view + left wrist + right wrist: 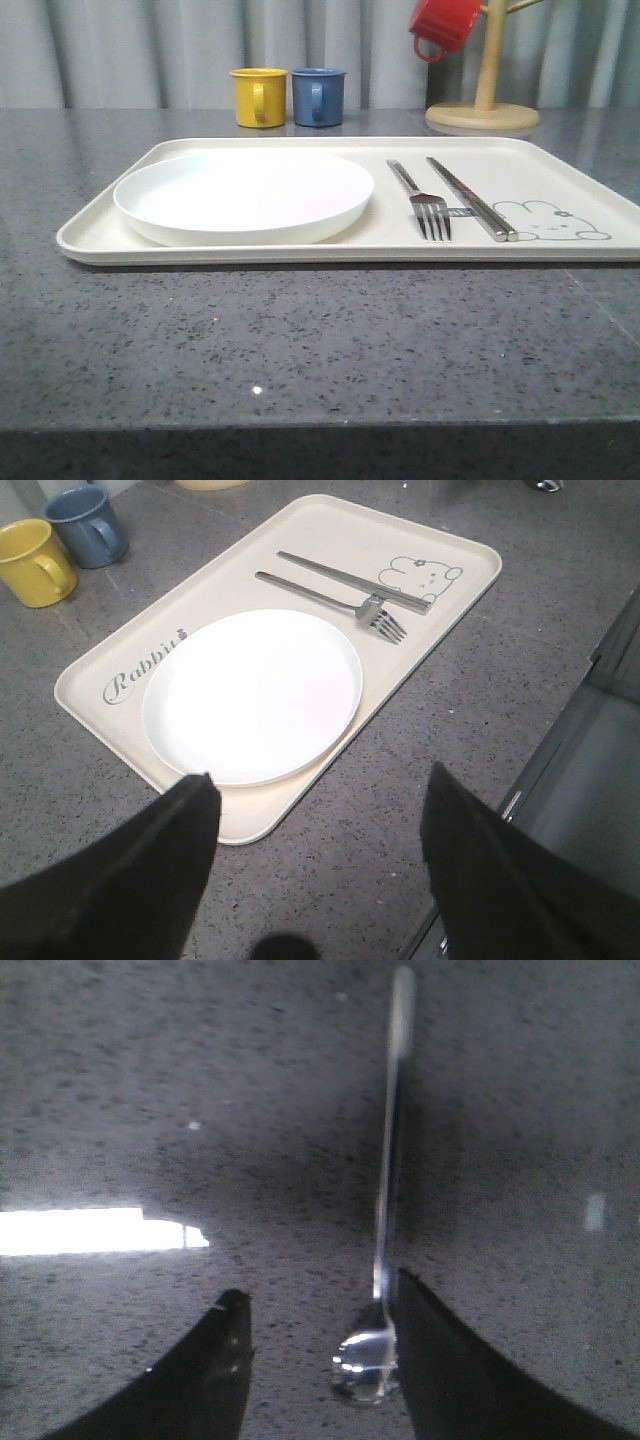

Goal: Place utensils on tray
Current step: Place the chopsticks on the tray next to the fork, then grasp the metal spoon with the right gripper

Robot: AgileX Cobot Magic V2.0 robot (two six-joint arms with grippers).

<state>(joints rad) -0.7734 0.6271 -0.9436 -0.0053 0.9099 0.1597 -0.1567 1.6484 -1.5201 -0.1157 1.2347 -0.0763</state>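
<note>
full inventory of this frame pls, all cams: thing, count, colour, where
tray: 1, cream, on the table, rabbit print at its right end
plate: 1, white, on the tray's left part
fork: 1, silver, on the tray right of the plate
chopsticks: 1 pair, silver, on the tray right of the fork
spoon: 1, silver, lying on the table, bowl between the right gripper's fingers
yellow mug: 1, behind the tray
blue mug: 1, beside the yellow mug
red mug: 1, hanging on the stand
wooden mug stand: 1, tan, back right
table: 1, dark grey speckled
left gripper: open, above the tray's near edge
right gripper: open, astride the spoon bowl
</note>
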